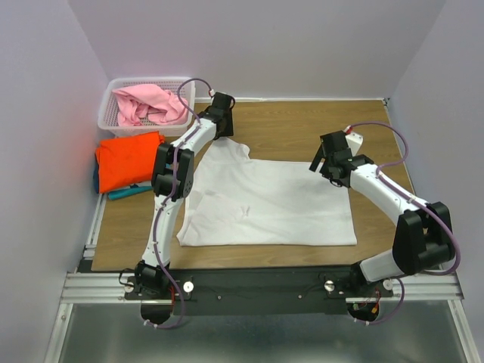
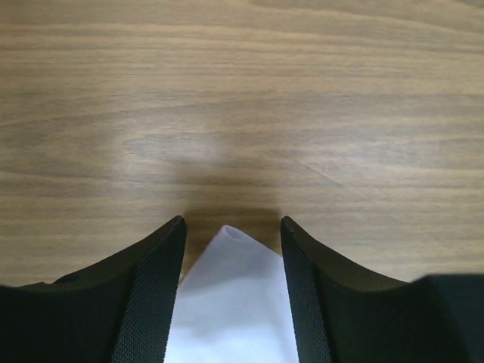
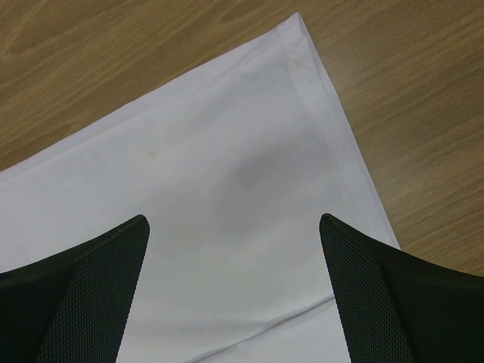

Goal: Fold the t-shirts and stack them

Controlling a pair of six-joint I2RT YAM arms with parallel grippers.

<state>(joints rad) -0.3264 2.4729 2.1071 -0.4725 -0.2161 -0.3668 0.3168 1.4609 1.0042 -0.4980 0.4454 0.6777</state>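
Wooden table (image 1: 302, 125), white t-shirt (image 1: 272, 204) spread flat; left gripper (image 2: 232, 223) straddling a corner, grip unclear; right gripper (image 3: 233, 219) gaping above.

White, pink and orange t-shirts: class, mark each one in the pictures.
white t-shirt (image 1: 280, 206), top view, middle of its spread body.
pink t-shirt (image 1: 150, 103), top view, its crumpled middle.
orange t-shirt (image 1: 129, 159), top view, its flat upper face.

White basket (image 1: 127, 130) (far left), wooden table (image 1: 302, 128)
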